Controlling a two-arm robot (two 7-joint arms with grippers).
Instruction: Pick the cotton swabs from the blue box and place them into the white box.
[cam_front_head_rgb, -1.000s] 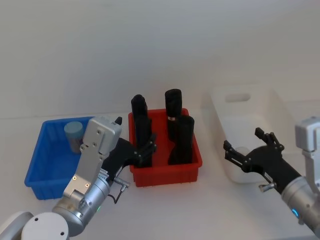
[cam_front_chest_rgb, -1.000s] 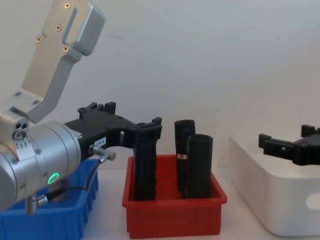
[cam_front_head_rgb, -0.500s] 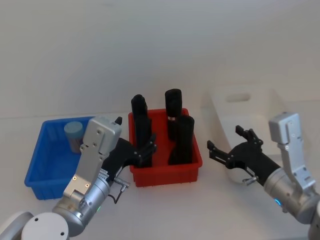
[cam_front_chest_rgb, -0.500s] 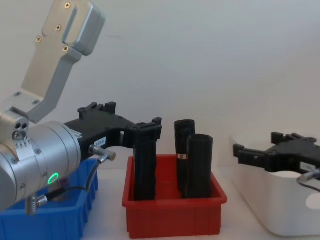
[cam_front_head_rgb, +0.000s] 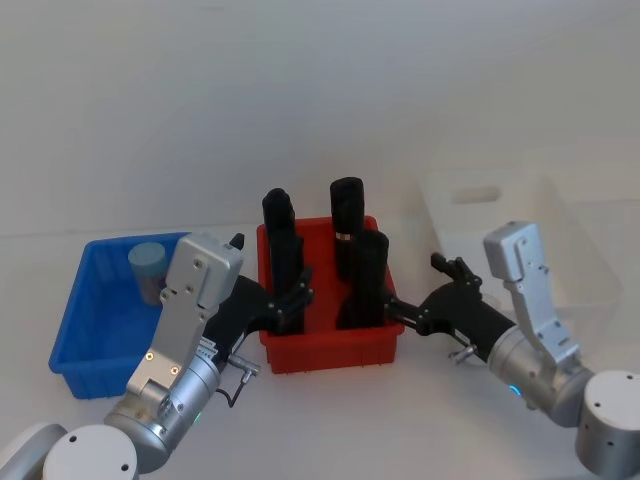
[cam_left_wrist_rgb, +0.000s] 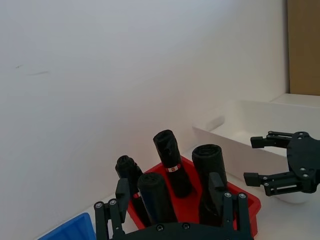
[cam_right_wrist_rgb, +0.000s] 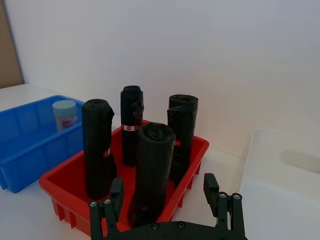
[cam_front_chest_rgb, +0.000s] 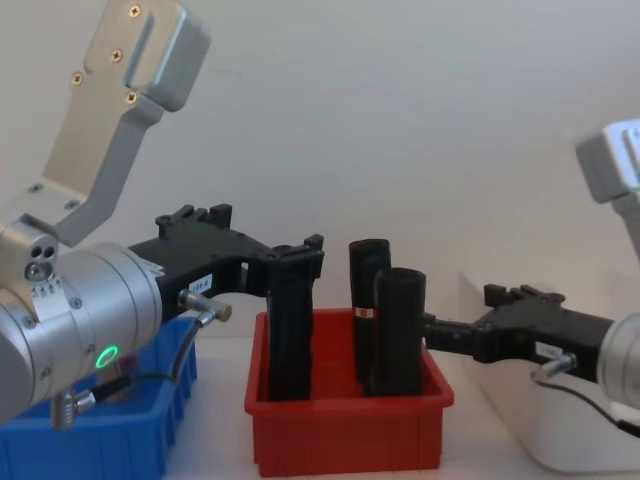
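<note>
Head view: cotton swabs (cam_front_head_rgb: 148, 268) tub sits in blue box (cam_front_head_rgb: 85, 340), white box (cam_front_head_rgb: 575, 245) looks empty, so nothing moved yet. Both end effectors, left (cam_front_head_rgb: 290, 300) and right (cam_front_head_rgb: 420, 300), fingers apart, flank red bin (cam_front_head_rgb: 330, 350).

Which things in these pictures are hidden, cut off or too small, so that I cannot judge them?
- Blue box, head view: the left arm covers its right part, so the number of cotton swabs is uncertain.
- Tub label, right wrist view: too small to read.
- White box, chest view: its inside is hidden behind the near wall and the right tool; cut by the right edge.
- Left tool, left wrist view: cut by the bottom edge.
</note>
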